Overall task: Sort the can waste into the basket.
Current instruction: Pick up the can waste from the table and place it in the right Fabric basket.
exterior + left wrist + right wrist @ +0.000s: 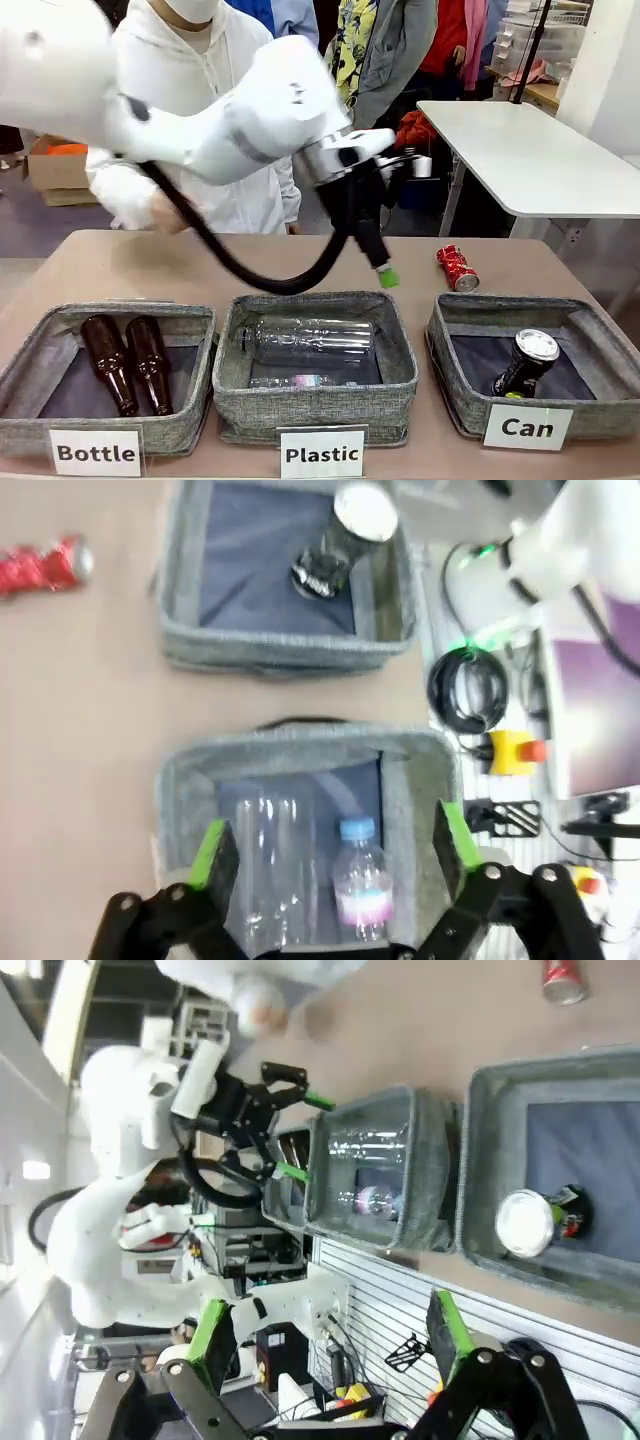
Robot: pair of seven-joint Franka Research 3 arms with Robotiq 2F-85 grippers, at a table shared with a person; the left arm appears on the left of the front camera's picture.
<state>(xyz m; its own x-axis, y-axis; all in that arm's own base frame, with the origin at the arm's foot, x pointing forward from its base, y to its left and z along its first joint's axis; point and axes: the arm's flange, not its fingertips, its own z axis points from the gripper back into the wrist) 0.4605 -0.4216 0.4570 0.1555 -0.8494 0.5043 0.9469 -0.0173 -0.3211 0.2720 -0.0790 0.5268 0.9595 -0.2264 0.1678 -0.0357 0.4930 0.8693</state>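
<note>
**Black can (527, 362) in the basket (462, 402), crushed red can (457, 267) out on the worktop (150, 270)**

Silver end up, the black can leans inside the grey basket labelled "Can" at the worktop's near right corner. The crushed red can lies on its side on the bare surface just beyond the basket's far rim, not touching it. My left gripper (385, 274) hangs over the far rim of the middle bin (300, 405), marked "Plastic". Its green-padded fingers are spread wide and grasp nothing. Clear bottles (310, 338) lie in that bin beneath it. My right gripper (330, 1332) is released as well, jaws wide apart with nothing between them, on my side of the worktop's near edge. Two brown bottles (150, 360) lie side by side in the left bin (170, 430), marked "Bottle", at the near left corner. A person (185, 60) in a white hooded top stands at the far edge.
</note>
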